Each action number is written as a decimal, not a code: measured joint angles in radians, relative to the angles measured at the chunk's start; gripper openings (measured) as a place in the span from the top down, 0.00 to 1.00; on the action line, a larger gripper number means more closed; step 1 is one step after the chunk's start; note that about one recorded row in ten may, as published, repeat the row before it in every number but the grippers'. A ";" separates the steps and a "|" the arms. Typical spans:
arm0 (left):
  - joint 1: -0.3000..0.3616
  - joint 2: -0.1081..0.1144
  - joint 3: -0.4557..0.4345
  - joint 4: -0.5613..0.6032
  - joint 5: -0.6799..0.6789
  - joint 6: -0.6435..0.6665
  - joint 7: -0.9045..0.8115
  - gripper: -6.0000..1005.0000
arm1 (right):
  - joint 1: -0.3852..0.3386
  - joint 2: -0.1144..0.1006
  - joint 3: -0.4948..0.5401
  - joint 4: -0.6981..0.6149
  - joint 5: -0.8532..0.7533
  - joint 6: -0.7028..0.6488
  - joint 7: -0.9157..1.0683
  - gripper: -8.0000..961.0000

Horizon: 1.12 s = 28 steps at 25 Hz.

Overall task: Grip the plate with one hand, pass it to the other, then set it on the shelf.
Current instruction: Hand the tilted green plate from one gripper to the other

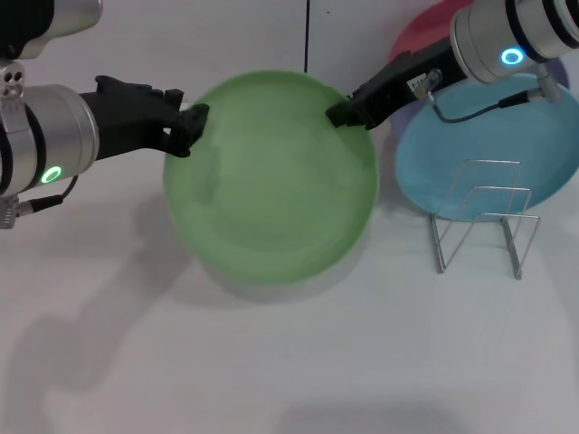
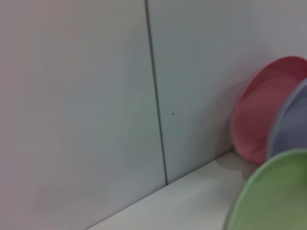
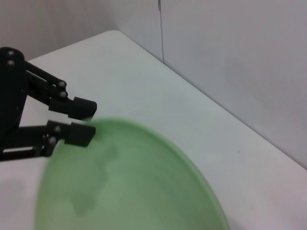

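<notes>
matte plate [image 1: 271, 181], wire shelf [image 1: 479, 217]

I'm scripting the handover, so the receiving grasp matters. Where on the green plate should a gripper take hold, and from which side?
On the thin rim, fingers above and below it. The light green plate is shallow, held tilted off the table, with its rim exposed. The right gripper is at its far right rim; the left gripper is nearly closed at its far left rim.

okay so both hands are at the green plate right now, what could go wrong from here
The plate hangs above the table between the left hand and right hand, each only at its rim. The left hand looks nearly closed in the right wrist view, but a weak right grip could drop it. The shelf stands against the turquoise plate; a swing could knock either.
</notes>
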 joint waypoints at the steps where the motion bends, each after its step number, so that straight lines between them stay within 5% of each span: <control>1: -0.001 0.000 0.000 -0.001 -0.005 -0.001 0.004 0.86 | -0.003 0.000 0.000 0.000 0.000 0.001 0.001 0.94; 7: -0.002 0.001 0.003 -0.008 -0.009 -0.002 0.011 0.75 | -0.006 0.000 -0.006 0.000 -0.007 0.002 0.002 0.94; 9: -0.003 0.001 0.003 -0.010 -0.009 -0.001 0.017 0.55 | -0.006 0.000 -0.006 -0.001 -0.010 0.000 0.003 0.94; 20: 0.004 0.002 -0.027 -0.024 0.000 0.072 0.068 0.13 | -0.006 -0.004 0.004 -0.057 -0.049 -0.019 0.013 0.95; 28: 0.053 0.002 -0.035 -0.013 0.001 0.234 0.112 0.13 | -0.013 -0.008 0.041 -0.213 -0.085 -0.120 0.028 0.95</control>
